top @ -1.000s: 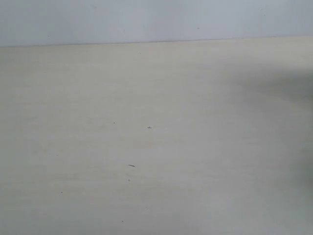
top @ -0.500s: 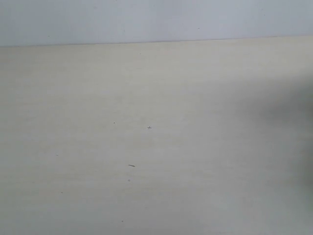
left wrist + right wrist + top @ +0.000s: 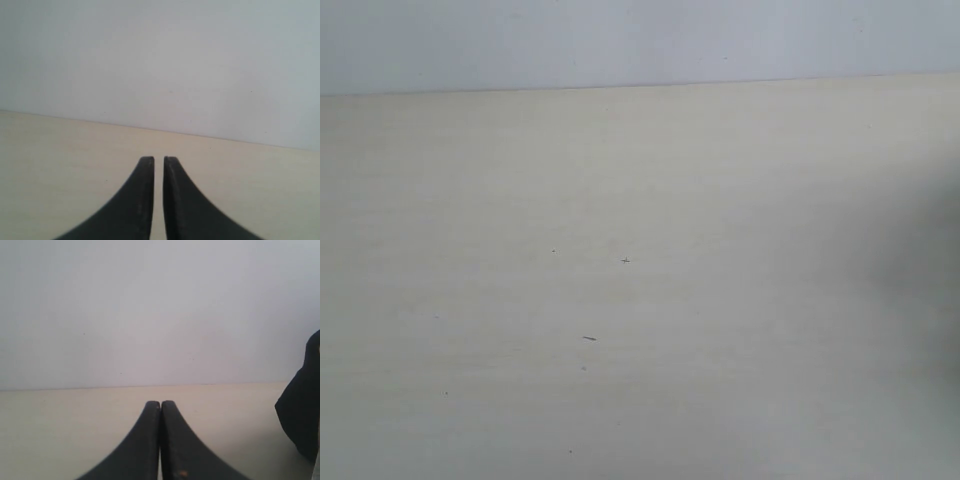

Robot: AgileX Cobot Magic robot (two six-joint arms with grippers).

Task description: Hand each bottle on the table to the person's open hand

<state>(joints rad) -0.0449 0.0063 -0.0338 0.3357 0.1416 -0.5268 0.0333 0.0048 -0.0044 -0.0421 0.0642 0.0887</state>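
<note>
Well, the right hand [image 3: 160, 404] is pressed fully closed, no gap down its middle, and it grips nothing. The left hand [image 3: 159, 161] is all but closed, a thin slit showing down its middle, also empty. Both hang over the pale bench [image 3: 720, 300], which runs out ahead of them to a plain grey wall [image 3: 620, 40]. Off to one side of the right hand sits a dark shape [image 3: 300, 410] I cannot identify; where the bottles are, I cannot tell

Open table [image 3: 720, 180]; dark bulk [image 3: 302, 410] near right claw [image 3: 160, 406]
</note>
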